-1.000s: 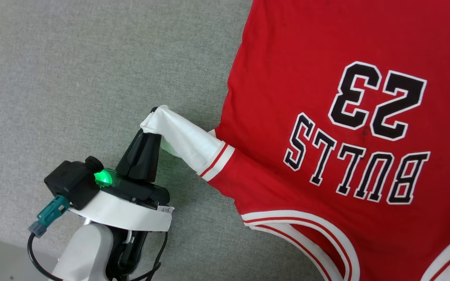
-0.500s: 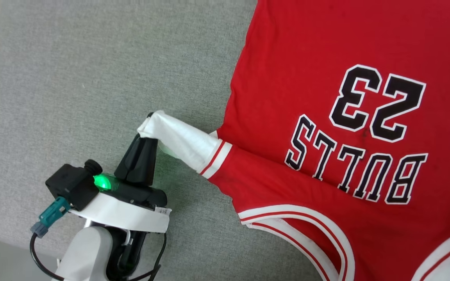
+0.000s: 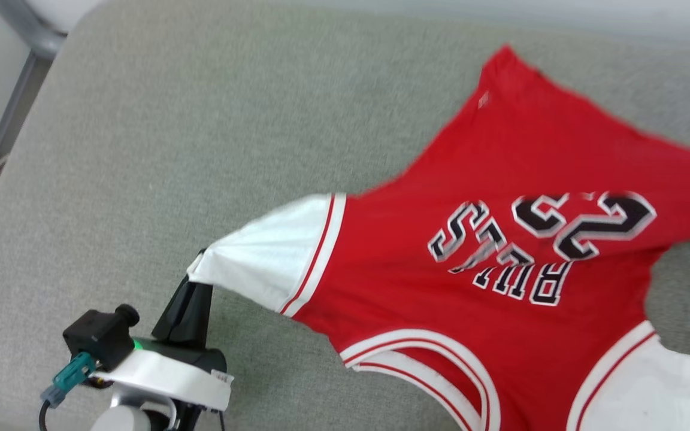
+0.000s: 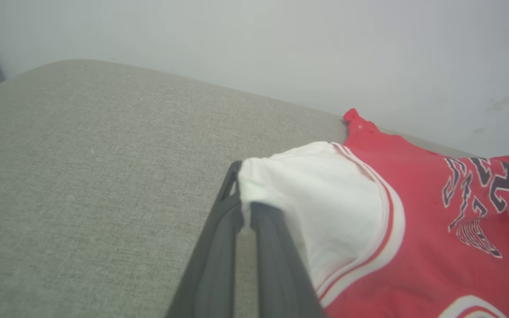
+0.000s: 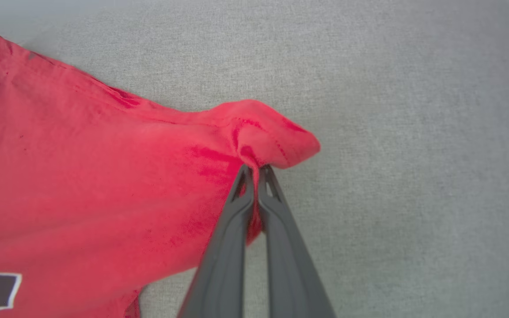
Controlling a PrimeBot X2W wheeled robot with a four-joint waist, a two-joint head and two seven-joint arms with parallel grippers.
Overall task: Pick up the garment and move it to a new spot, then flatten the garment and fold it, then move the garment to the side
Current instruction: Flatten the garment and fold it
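Head view first: the garment [image 3: 501,179] is spread over the right half of the grey cushion [image 3: 141,120], print side up, and the 23 and lettering read upside down and a bit blurry. One white sleeve [image 3: 273,251] is stretched toward the cushion's near left corner. That's where the left gripper [image 3: 198,274] sits, fingers clamped together on the sleeve's tip. The other white sleeve [image 3: 638,389] sits at the cushion's near right edge.

Left wrist view: same story up close. The two dark fingers are pinched on the bunched end of the white sleeve, which is raised off the cushion. The red body runs off toward the cushion's far side, and a pale wall [image 4: 281,44] stands behind that edge.

Right wrist view: the right gripper [image 5: 255,170] has its fingers squeezed together on a puckered red fold at the garment's edge. Bare cushion fabric lies beyond the fold, and the red cloth spreads out over the cushion on the other side.
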